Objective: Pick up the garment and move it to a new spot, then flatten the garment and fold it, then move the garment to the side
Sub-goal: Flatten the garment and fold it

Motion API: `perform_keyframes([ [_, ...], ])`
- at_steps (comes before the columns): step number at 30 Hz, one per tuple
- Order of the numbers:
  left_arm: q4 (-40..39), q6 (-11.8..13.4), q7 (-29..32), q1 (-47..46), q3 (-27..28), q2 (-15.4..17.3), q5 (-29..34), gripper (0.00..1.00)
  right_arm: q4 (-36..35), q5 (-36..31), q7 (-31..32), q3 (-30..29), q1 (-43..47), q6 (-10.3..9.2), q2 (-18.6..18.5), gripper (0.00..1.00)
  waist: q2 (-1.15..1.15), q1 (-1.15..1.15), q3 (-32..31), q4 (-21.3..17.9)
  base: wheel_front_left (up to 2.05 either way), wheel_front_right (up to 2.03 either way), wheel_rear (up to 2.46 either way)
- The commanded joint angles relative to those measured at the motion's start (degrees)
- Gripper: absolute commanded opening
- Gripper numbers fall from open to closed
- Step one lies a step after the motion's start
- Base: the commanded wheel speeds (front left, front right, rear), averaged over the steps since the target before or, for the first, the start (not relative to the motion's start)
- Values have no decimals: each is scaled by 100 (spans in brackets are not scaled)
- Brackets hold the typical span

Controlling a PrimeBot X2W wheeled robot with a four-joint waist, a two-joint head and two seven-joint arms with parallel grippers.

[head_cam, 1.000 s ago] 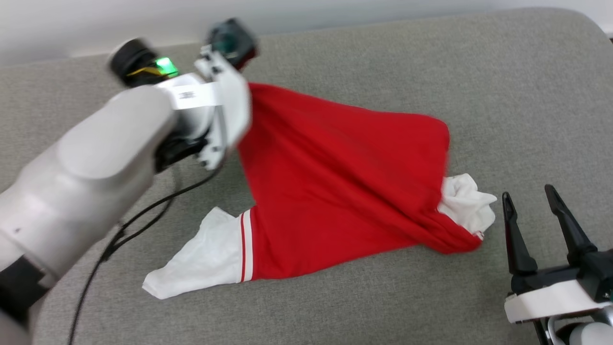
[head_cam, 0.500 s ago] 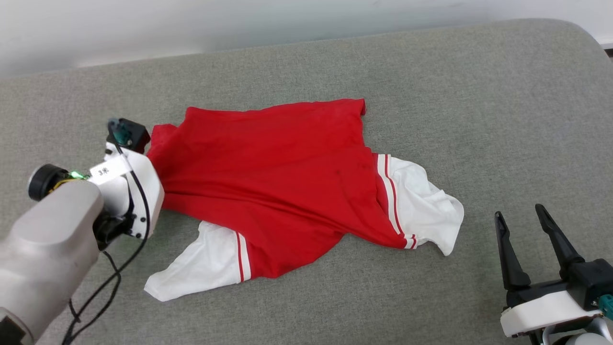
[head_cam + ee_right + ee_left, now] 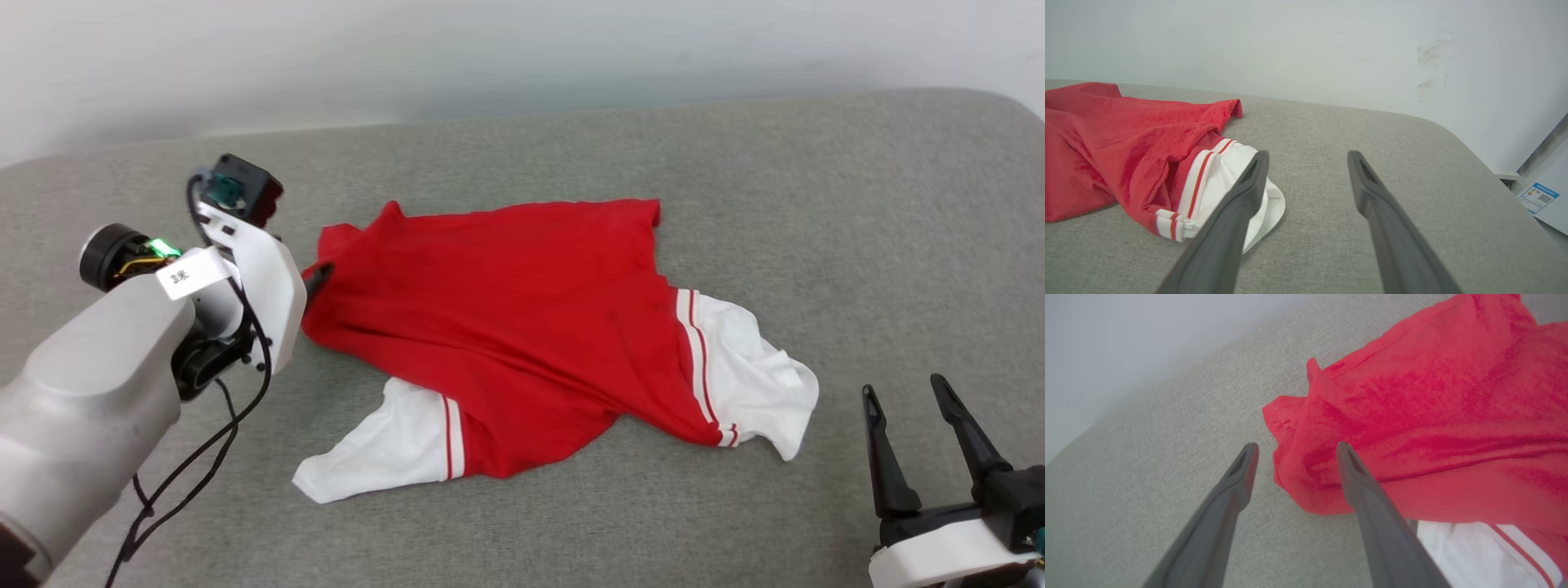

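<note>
My left gripper (image 3: 1297, 447) stands open with nothing between its fingers. One finger is over the bare grey worktop (image 3: 816, 204) and the other is in front of the garment's (image 3: 522, 310) nearest red corner (image 3: 1290, 428); I can't tell whether that finger touches the cloth. My right gripper (image 3: 1308, 154) is also open and empty, hanging off the other end. A white sleeve (image 3: 1241, 179) lies just ahead of its left finger, and bare worktop lies ahead of the right one. The garment lies loose between my two grippers, spread out but not flat. From my left fingertips, long creases run away across the red body toward my right gripper. A second white sleeve (image 3: 384, 445) sticks out from under the body on the side nearer my own base. I judge the cloth light, soft and limp. It will sag and bunch wherever I lift it, and a single pinch will drag the rest rather than carry it. So I'd take it at two firm edges together, such as the stitched red corner in front of my left gripper and the striped band (image 3: 1198, 179) at the sleeve in front of my right. The straight red edge that I take for the hem faces away from me and both sleeves face toward me. The body therefore points away from me, while its widest line runs from one gripper to the other. The upward face shows no lettering.
</note>
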Motion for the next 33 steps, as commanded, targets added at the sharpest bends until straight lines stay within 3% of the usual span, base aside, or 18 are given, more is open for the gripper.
perform_keyframes([
  [1, -264, -67, 463, -74, -95, 160, -99, 100, -31, -21, -12, 13, 68, -4, -19, 100, 0, 0, -107, 117, 0, 0, 0],
  [7, -1421, -167, 2076, -7, -345, 565, -525, 100, -40, -28, -12, 29, 54, -4, -57, 100, 0, 0, -141, 216, 0, 0, 0],
  [12, -2122, -185, 3025, 360, -497, 775, -563, 100, -20, -20, -12, 84, -45, -4, -99, 100, 0, 0, -107, 208, 0, 0, 0],
  [16, -2253, -177, 3365, 769, -538, 804, -481, 100, -14, -17, -12, 169, -165, -4, -128, 100, 0, 0, 2, 129, 0, 0, 0],
  [24, -1756, -179, 3520, 1444, -624, 569, -275, 100, 54, 8, -12, 304, -307, -4, -157, 100, 0, 0, 139, -17, 0, 0, 0],
  [26, -1665, -183, 3490, 1586, -652, 535, -226, 0, 67, 11, -12, 312, -316, -4, -170, 100, 0, 0, 133, -36, 0, 0, 0],
  [29, -1724, -195, 3236, 1580, -634, 539, -191, 0, 106, 3, -12, 287, -287, -4, -223, 100, 0, 0, 59, -10, 0, 0, 0],
  [33, -1939, -159, 2471, 1423, -303, 727, -84, 0, 120, -17, -12, 329, -418, -4, -465, 100, 0, 0, -108, 86, 0, 0, 0],
])
